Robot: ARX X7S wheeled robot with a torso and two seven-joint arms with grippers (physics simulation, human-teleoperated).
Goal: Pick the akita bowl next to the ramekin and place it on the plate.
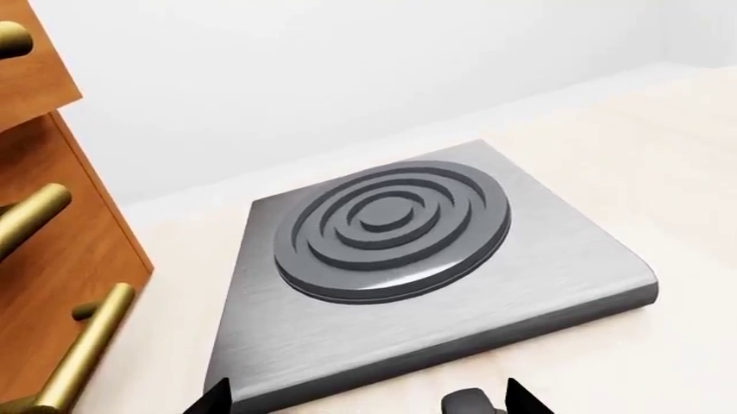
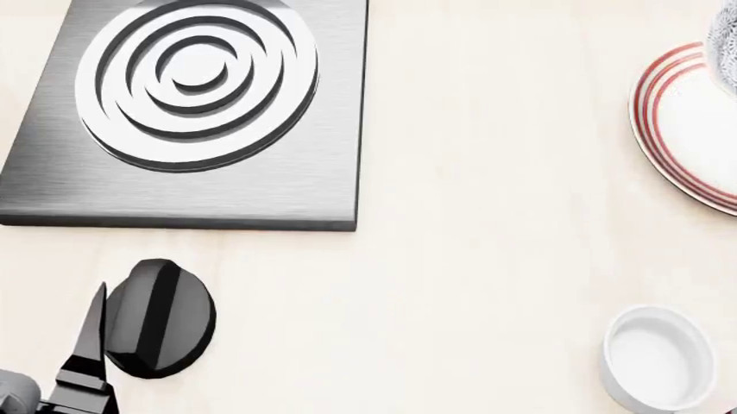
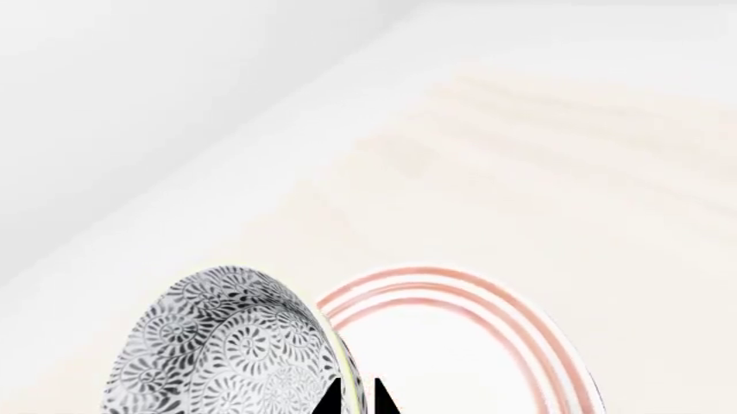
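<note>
In the right wrist view the akita bowl [image 3: 224, 349], white with a grey floral pattern, hangs tilted, its rim pinched between the two black fingertips of my right gripper [image 3: 355, 398], which is shut on it. Right behind it lies the plate [image 3: 461, 345] with red rings. The head view shows the plate [image 2: 691, 129] at the right edge, with a sliver of the bowl [image 2: 726, 52] over its far side. The plain white ramekin [image 2: 658, 358] stands at the lower right. My left gripper [image 1: 368, 401] is open and holds nothing; one of its fingers [image 2: 88, 341] shows beside a black knob.
A brushed steel hob plate with a ringed burner [image 2: 196, 78] sits at the far left. A round black knob [image 2: 161, 319] lies on the counter in front of it. Wooden drawers with brass handles [image 1: 47, 216] stand beside the hob. A white wall runs behind the counter.
</note>
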